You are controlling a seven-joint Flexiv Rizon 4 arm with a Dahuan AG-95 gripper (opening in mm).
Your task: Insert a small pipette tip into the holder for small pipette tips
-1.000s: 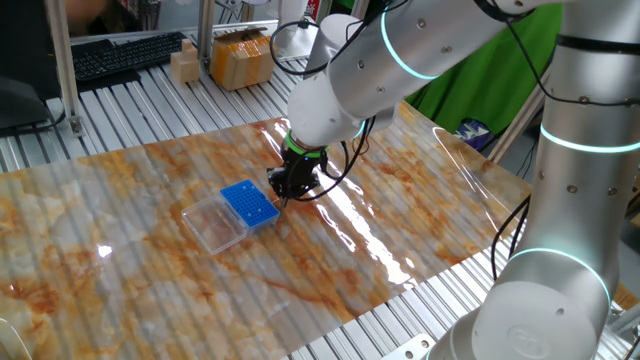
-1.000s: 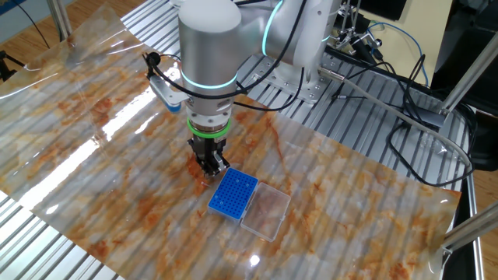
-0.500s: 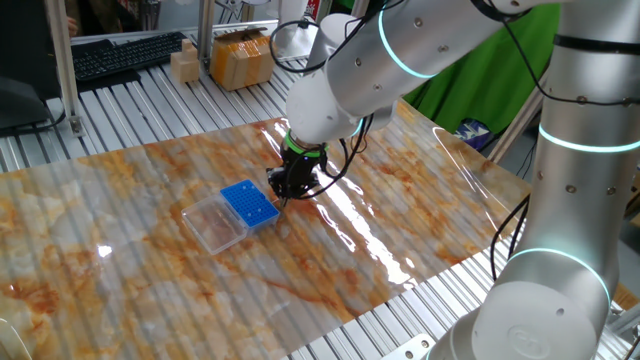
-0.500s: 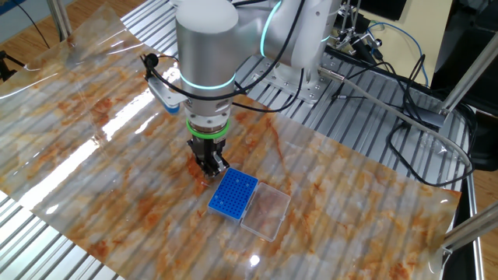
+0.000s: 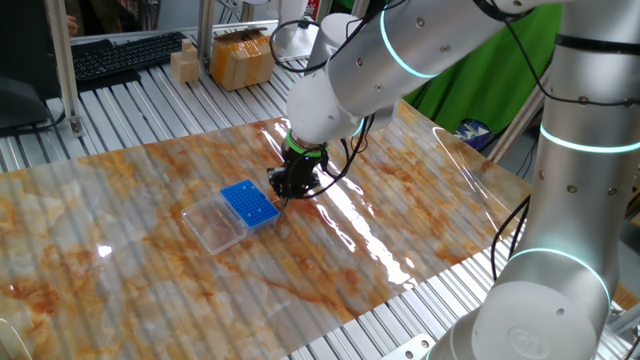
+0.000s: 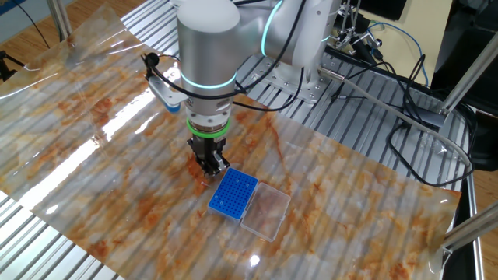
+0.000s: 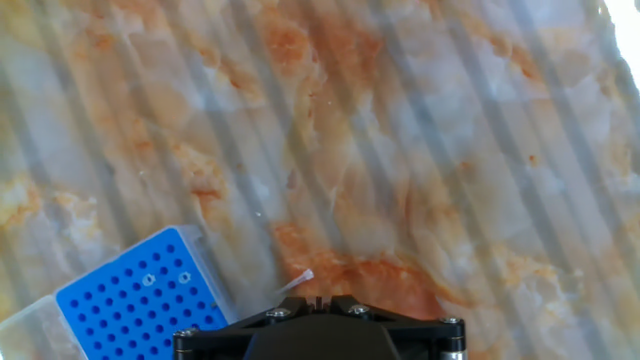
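The holder for small pipette tips [image 5: 248, 203] is a bright blue rack with a grid of holes. It lies on the marbled table sheet and also shows in the other fixed view [image 6: 233, 194] and at the lower left of the hand view [image 7: 140, 300]. My gripper [image 5: 283, 196] points down just beside the rack's edge, low over the sheet [image 6: 207, 169]. In the hand view its jaws [image 7: 318, 298] stand closed together. The small pipette tip [image 7: 298, 281], a pale thin sliver, sticks out from between them towards the rack.
A clear plastic tray [image 5: 212, 225] lies against the blue rack on the side away from the gripper [image 6: 266, 211]. A keyboard [image 5: 125, 52] and cardboard boxes [image 5: 240, 58] sit beyond the sheet. Cables [image 6: 389, 78] run behind the arm's base.
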